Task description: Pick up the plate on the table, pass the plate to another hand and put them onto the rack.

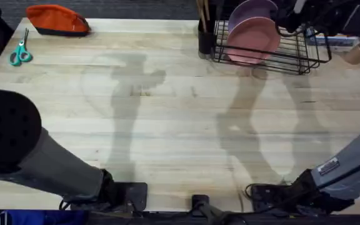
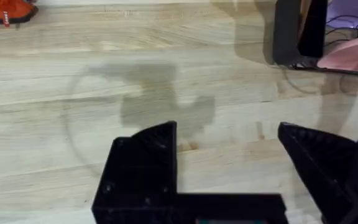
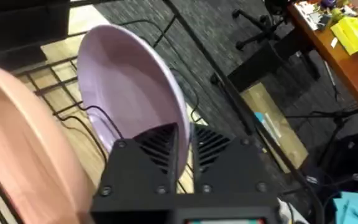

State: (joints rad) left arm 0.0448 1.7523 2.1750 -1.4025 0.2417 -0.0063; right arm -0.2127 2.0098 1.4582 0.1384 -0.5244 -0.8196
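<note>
The counter (image 1: 167,125) is light wood in long planks, smooth, with a soft matt sheen. At its far right the rack (image 1: 305,53) is thin black wire, seemingly metal. In it the plate (image 3: 129,81) is glossy lavender, smooth like glazed ceramic or hard plastic; the pink plate (image 1: 253,39) beside it has a duller satin finish. The right pincer (image 3: 185,149) looks like matt black plastic with ribbed inner faces; the left pincer (image 2: 229,149) is matt black too.

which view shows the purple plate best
The right wrist view: the plate stands upright in the rack, its rim between the right gripper fingers. Overhead shows it small behind the pink plate; left wrist, a sliver.
</note>
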